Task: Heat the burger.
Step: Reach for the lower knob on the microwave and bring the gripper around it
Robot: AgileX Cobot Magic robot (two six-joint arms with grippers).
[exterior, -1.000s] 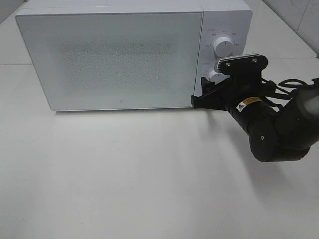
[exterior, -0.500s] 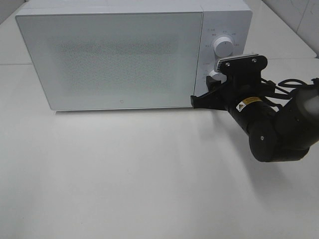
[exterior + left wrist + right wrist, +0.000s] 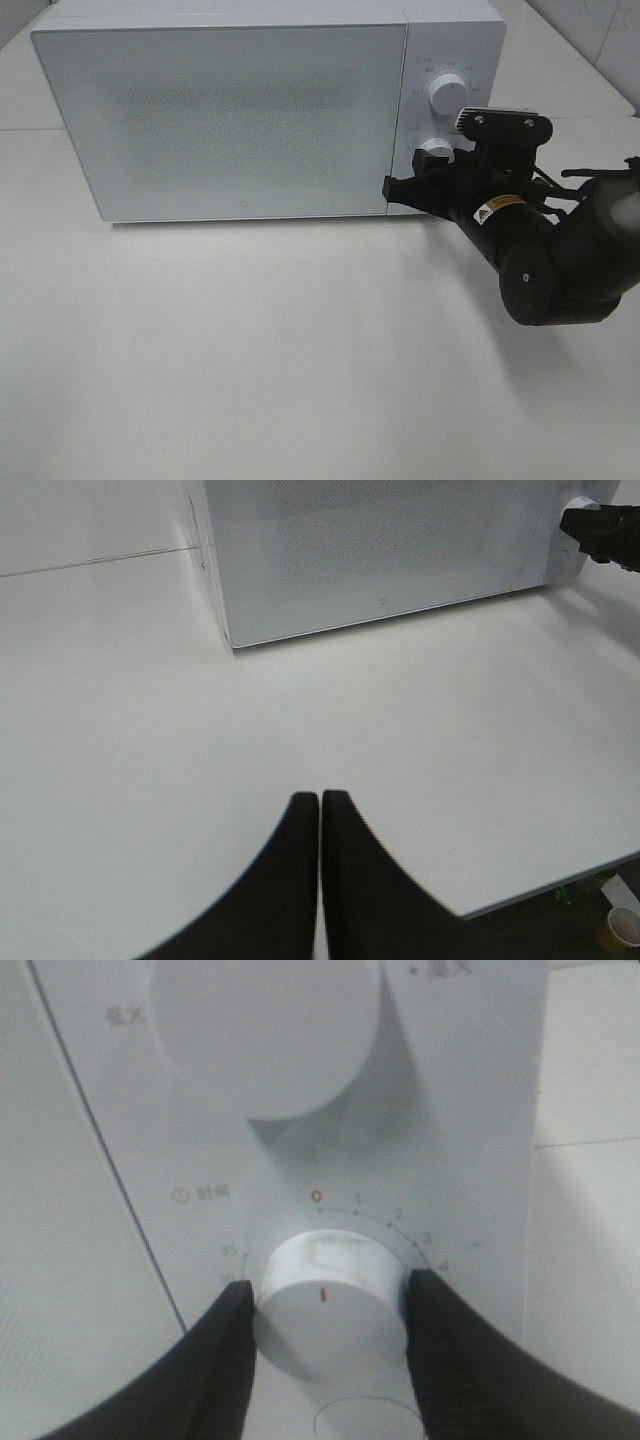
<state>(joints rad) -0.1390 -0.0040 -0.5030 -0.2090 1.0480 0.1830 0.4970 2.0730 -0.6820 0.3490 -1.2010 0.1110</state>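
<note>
The right gripper [image 3: 328,1305] grasps the lower knob [image 3: 436,152] of the microwave [image 3: 230,120], both fingers [image 3: 225,1345] apparently pressing its sides. The left gripper [image 3: 320,810] hangs clenched above the table [image 3: 250,330].

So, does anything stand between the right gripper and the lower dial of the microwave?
Nothing visible does. The right gripper has a finger against each side of the lower dial on the microwave.

The right gripper [image 3: 328,1290] presses black fingers [image 3: 210,1360] against both sides of a round white timer dial [image 3: 330,1315] on a white microwave control panel [image 3: 470,1110].
</note>
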